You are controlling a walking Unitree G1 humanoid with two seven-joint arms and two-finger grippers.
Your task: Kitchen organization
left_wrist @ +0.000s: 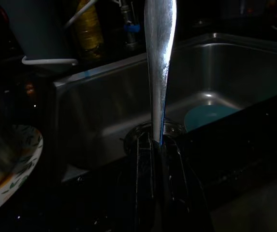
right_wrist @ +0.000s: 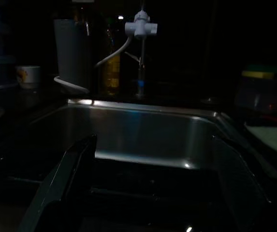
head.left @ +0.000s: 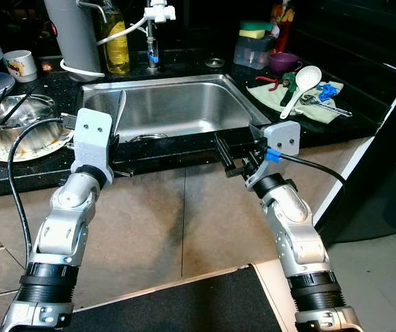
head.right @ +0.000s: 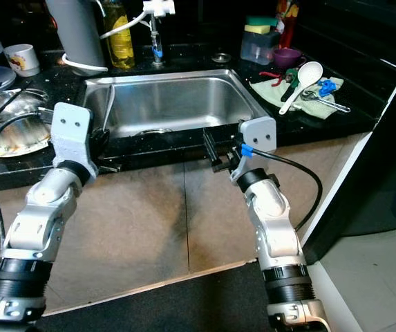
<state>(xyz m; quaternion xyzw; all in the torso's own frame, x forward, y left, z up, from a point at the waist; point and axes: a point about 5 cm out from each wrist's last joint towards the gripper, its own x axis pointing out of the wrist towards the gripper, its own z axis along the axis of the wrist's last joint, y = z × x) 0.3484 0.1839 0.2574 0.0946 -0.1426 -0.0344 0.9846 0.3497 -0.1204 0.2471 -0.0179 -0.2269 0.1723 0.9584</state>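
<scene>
Home kitchen. Stainless sink [head.left: 184, 104] set in black speckled counter [head.left: 39, 169], white tap [head.left: 157, 12] at far edge. Oil bottle [head.left: 116, 41] and mug [head.left: 21, 66] far left, dirty pans and plate [head.left: 28, 142] left of sink. Sponges [head.left: 255, 29], white ladle [head.left: 300, 86] and tools on cloth [head.left: 308, 104] right. Tiled cabinet front [head.left: 177, 221] below, dark mat [head.left: 184, 308] on floor.

The two eye views are evenly lit and fairly sharp, with soft glare on the steel sink [head.left: 177, 104] at centre, a deep black band across the top of the frame, and slight bending of straight lines toward the edges. Both wrist views are very dark. In the left wrist view a bright streak runs down the metal utensil [left_wrist: 160, 58] at upper centre, and in the right wrist view only the sink wall and the white tap [right_wrist: 140, 26] at top catch light.
</scene>
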